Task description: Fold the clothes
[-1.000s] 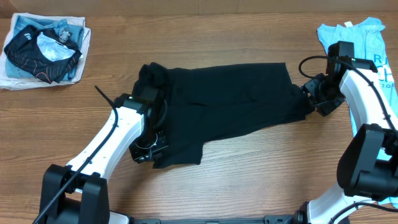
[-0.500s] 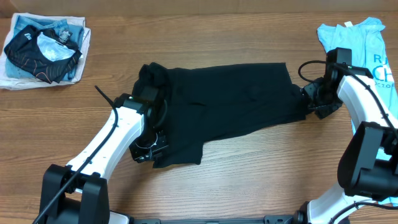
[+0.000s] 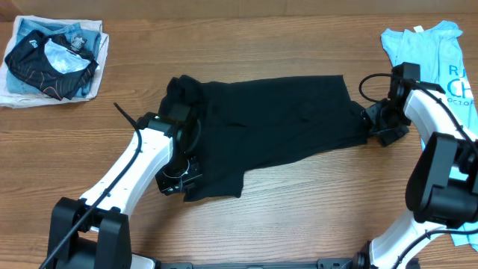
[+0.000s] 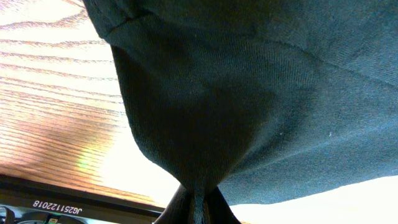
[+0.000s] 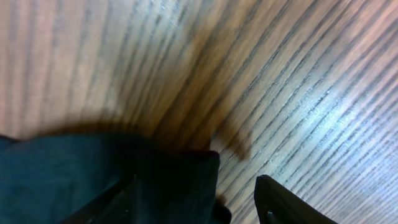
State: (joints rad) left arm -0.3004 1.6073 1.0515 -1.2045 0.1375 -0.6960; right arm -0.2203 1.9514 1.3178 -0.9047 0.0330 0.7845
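A white code, JG251122018, stands on the black wrist housing (image 4: 56, 210); the light blue T-shirt (image 3: 427, 41) print is cut off

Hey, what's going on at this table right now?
A robot is handling a black T-shirt spread on the table. The left gripper is pinched shut on fabric at its lower left. The right gripper is open at the shirt's right edge, fabric between its fingers but not yet gripped.
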